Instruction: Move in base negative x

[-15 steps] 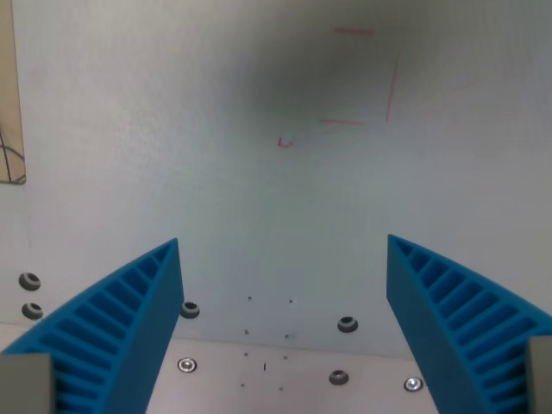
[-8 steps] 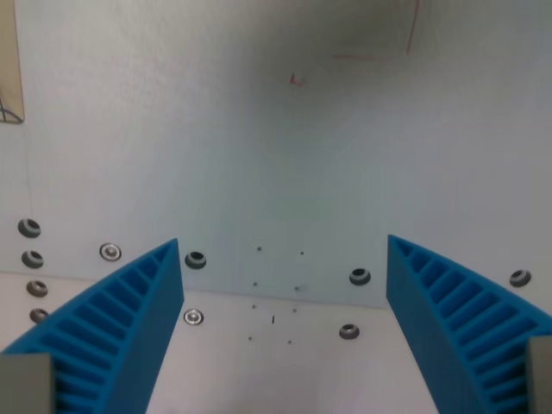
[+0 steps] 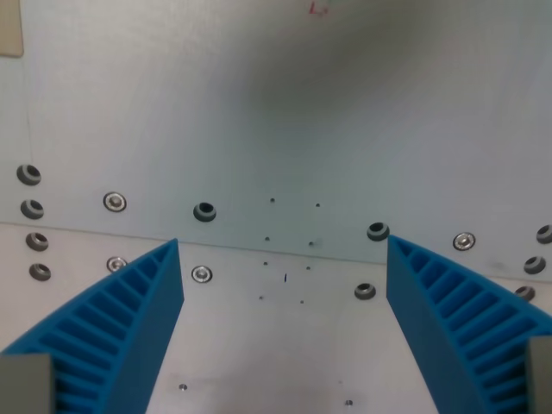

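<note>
Down at 6 o'clock the blue ribbed fingers point(image 3: 112, 336) sit wide apart holding nothing, no task object anywhere, just the pale grey bolted metal surface point(image 3: 285, 138) whose seam line point(image 3: 259, 248) runs 9-to-3 between the tips.

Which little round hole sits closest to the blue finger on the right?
The dark hole just above the right blue finger's tip; it nearly touches it, while the others sit farther away.

Blue ribbed pincer point(image 3: 283, 323) fingers point(image 3: 112, 332), pale grey table point(image 3: 285, 129), small red mark point(image 3: 318, 9).
</note>
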Available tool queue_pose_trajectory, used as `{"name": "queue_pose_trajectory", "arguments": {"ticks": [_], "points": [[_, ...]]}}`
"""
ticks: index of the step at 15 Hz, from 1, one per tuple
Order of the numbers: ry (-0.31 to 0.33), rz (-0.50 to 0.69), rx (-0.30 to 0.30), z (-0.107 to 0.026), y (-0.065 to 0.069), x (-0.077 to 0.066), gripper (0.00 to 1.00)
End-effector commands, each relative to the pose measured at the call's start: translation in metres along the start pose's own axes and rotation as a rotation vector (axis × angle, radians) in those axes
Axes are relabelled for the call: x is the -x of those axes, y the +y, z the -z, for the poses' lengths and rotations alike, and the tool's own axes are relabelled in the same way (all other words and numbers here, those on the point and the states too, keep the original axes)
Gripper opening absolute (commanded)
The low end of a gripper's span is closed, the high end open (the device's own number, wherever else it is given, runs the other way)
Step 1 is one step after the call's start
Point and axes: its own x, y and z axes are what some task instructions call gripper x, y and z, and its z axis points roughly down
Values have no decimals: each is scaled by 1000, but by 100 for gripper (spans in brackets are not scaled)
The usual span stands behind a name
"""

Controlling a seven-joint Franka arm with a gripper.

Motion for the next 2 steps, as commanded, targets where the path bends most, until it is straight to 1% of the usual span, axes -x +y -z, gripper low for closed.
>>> {"name": "queue_pose_trajectory", "arguments": {"ticks": [1,2], "points": [[96,-18,16,0,-9,26,100],[96,-18,16,-2,-11,31,100]]}}
